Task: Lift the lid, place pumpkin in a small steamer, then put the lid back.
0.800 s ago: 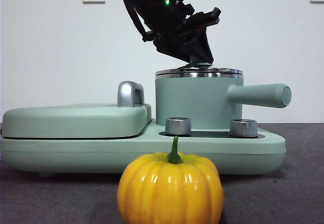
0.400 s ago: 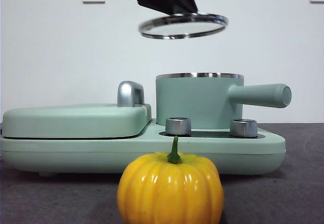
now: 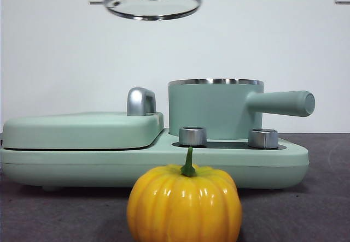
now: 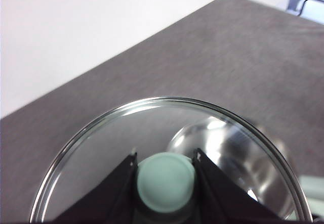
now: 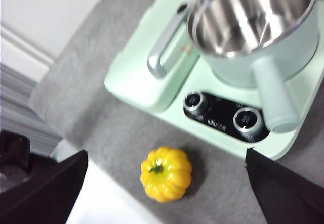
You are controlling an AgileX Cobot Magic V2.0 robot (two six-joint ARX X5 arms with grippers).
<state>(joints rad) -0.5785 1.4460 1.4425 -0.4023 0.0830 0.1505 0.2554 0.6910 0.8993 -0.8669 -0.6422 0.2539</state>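
Observation:
The lid (image 3: 152, 1), clear glass with a steel rim, hangs high above the table, up and to the left of the small steamer (image 3: 213, 111). In the left wrist view my left gripper (image 4: 165, 156) is shut on the lid's mint-green knob (image 4: 165, 183), with the glass (image 4: 96, 153) spread around it. The steamer stands uncovered, its steel inside (image 5: 250, 16) bare. Nearest the front camera, the yellow-orange pumpkin (image 3: 184, 206) rests on the grey table in front of the appliance. My right gripper (image 5: 165, 155) hovers open high above the pumpkin (image 5: 166, 173).
The steamer sits on a mint-green base (image 3: 109, 168) with two steel dials (image 3: 192, 136) (image 3: 263, 138). A flat mint-green cover (image 3: 82, 130) with a chrome handle (image 3: 141, 101) fills the base's left half. The steamer's long handle (image 3: 281, 102) points right. The table edge (image 5: 96, 183) lies close to the pumpkin.
The lid has come off the steamer and risen, then moved left. The arm holding it has climbed almost out of the top of the front view.

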